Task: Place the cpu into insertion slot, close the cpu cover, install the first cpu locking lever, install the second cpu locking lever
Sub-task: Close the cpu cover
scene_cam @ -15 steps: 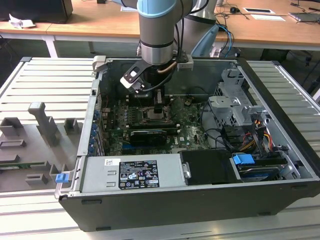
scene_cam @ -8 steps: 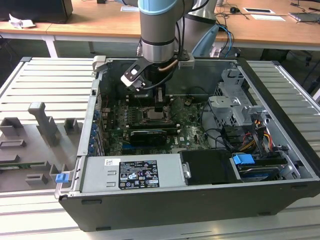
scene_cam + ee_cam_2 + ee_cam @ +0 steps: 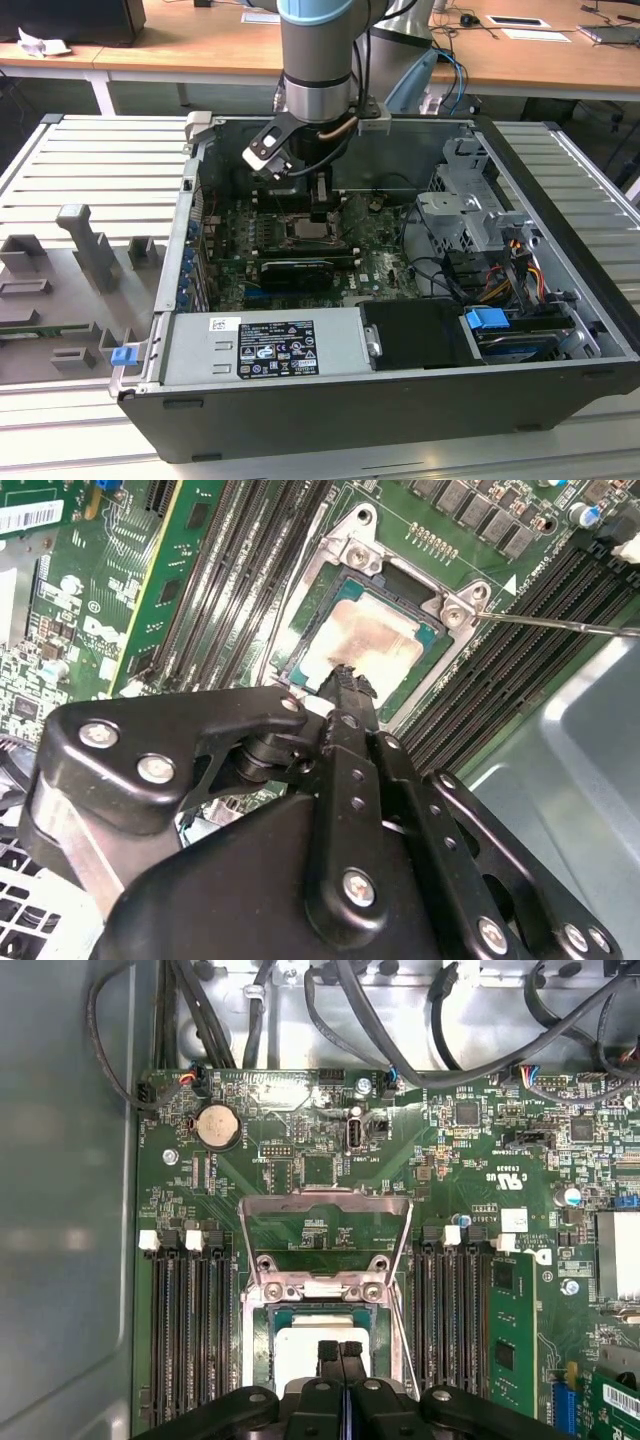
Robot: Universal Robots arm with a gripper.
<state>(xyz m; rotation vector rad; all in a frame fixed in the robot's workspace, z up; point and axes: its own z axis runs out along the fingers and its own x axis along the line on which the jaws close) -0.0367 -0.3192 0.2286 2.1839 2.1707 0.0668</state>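
Observation:
The cpu (image 3: 378,638), a flat square chip with a pale silver top, lies in the insertion slot (image 3: 432,640) on the green board. In the first wrist view the cpu (image 3: 295,1345) shows below the cpu cover (image 3: 255,1245). The cover is a silvery frame swung back open, with the board visible through its cut-out. My gripper (image 3: 342,1352) is shut with nothing between its fingers, and its tips hang just over the chip's near edge (image 3: 345,675). A thin locking lever (image 3: 560,625) sticks out beside the socket. In the exterior view the gripper (image 3: 321,208) reaches down into the case above the slot (image 3: 305,232).
Long black memory slots (image 3: 190,1330) flank the socket on both sides. A black card (image 3: 295,272) lies in front of the socket. Cables (image 3: 440,1020) run along the case wall. The drive cage (image 3: 465,210) and a power supply (image 3: 265,345) crowd the case.

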